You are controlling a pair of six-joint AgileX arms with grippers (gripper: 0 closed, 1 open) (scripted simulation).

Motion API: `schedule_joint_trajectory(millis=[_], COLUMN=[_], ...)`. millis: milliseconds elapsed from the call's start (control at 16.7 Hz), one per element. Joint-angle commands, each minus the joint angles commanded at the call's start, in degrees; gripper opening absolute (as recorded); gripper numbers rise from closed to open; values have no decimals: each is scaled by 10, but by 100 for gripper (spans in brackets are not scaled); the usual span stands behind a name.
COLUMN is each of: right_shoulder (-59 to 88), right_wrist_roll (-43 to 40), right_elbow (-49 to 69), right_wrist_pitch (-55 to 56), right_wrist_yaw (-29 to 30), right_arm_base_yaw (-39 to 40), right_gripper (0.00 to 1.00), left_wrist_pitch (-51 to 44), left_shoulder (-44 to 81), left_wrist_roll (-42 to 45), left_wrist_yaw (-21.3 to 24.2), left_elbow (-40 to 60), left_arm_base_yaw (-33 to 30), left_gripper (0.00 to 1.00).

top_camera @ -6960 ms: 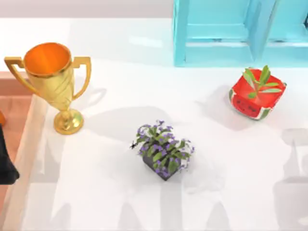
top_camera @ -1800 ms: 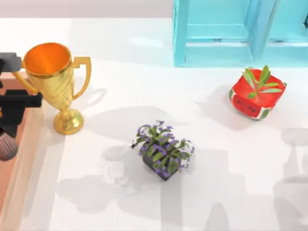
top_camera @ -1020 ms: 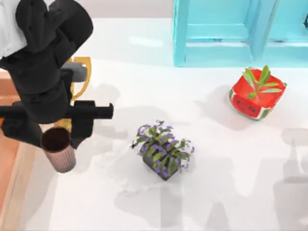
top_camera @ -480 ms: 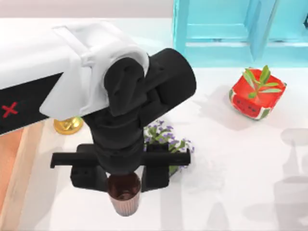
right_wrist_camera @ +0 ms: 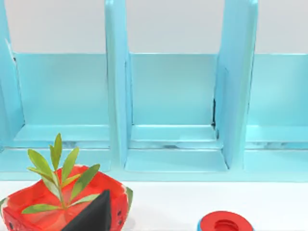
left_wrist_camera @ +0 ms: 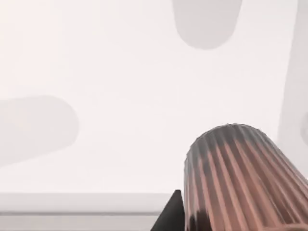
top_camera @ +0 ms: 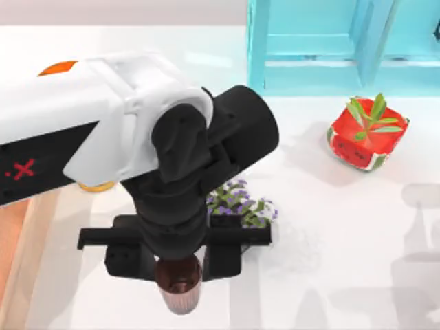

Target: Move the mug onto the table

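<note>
The mug point(top_camera: 180, 294) is small, dusty pink and ribbed, with a dark inside. It hangs upright over the white table point(top_camera: 330, 227) near the front edge, a little left of the middle. My left gripper point(top_camera: 177, 265) is shut on the mug from above, and its arm covers much of the table's left half. In the left wrist view the mug point(left_wrist_camera: 240, 183) points its base at the white tabletop point(left_wrist_camera: 120, 72), beside a dark finger point(left_wrist_camera: 171, 219). I cannot tell whether the base touches. A dark part of my right gripper point(right_wrist_camera: 94, 215) shows, parked at the right.
A purple flower planter point(top_camera: 242, 205) sits just behind the mug, half under the arm. The gold trophy point(top_camera: 58, 67) stands at the left, mostly hidden. A watermelon planter point(top_camera: 364, 134) is at the right, and a turquoise frame point(top_camera: 323, 48) at the back. A wooden surface point(top_camera: 12, 234) borders the left edge.
My left arm has carried the mug from the wooden surface at the left onto the table's front middle. In the last half second it shifted only slightly toward the front edge.
</note>
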Motion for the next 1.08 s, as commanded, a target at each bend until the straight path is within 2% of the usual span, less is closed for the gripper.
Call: schedule_joint_trajectory(millis=[300, 600, 1080], right_shoulder=[0, 0, 0], right_wrist_roll=[0, 0, 0], right_elbow=[0, 0, 0], right_wrist_pitch=[0, 0, 0], right_wrist_yaw=[0, 0, 0], right_arm_base_yaw=[0, 0, 0], right_gripper=[100, 100, 100], left_wrist_pitch=[99, 107, 107], left_shoulder=[11, 12, 12], left_wrist_roll=[-3, -3, -3], left_wrist_yaw=[0, 1, 1], left_elbow=[-85, -92, -92], left_arm_base_yaw=[-3, -4, -4], left_gripper=[0, 0, 60])
